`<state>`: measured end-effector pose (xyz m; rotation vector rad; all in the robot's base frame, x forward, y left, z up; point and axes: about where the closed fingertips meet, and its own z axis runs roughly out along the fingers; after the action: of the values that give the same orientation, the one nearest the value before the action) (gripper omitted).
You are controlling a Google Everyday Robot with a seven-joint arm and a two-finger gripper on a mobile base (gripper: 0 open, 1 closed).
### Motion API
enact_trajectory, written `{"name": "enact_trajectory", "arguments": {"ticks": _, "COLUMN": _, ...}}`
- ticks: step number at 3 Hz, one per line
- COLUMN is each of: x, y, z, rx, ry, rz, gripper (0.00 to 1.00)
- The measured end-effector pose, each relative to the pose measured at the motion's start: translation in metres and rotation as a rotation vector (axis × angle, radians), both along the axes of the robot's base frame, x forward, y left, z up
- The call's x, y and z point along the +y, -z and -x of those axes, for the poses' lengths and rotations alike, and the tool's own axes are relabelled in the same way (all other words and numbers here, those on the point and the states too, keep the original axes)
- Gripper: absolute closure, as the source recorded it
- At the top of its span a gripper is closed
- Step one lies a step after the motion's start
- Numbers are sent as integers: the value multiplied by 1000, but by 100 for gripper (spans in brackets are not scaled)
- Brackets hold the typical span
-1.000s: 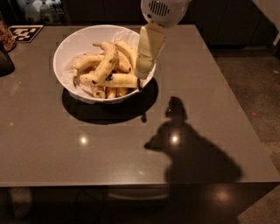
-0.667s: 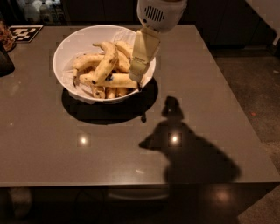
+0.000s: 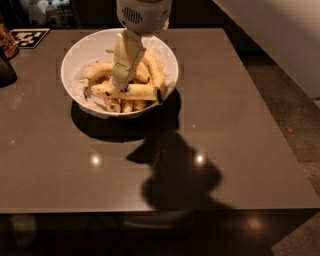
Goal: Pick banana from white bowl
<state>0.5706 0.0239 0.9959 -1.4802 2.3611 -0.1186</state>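
The white bowl point(image 3: 75, 57) stands on the far left part of the dark table and holds a pile of yellow bananas. One long banana point(image 3: 137, 92) lies crosswise at the front of the pile, with a small dark blue spot near its middle. My gripper point(image 3: 120, 84) hangs from the white wrist point(image 3: 144, 14) at the top edge. It hovers over the middle of the bowl, and its tip is still above the pile, over the left half of that banana. It hides the bananas behind it.
A black-and-white marker tag point(image 3: 30, 36) lies at the table's far left corner, and a dark object point(image 3: 6, 67) stands at the left edge. The arm's shadow point(image 3: 175, 172) falls across the table's middle. The floor point(image 3: 295, 115) drops off to the right.
My gripper has moved left from the bowl's right rim to the middle of the bowl. The bananas have not visibly shifted.
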Motion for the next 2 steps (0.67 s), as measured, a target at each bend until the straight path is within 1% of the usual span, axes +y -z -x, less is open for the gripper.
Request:
{"name": "enact_trajectory", "arguments": {"ticks": 1, "x": 27, "y": -1, "z": -8, "rx": 7, "ry": -40, "rz": -32, "gripper": 0}}
{"name": "enact_trajectory", "arguments": {"ticks": 2, "x": 27, "y": -1, "z": -8, "rx": 7, "ry": -40, "rz": -32, "gripper": 0}}
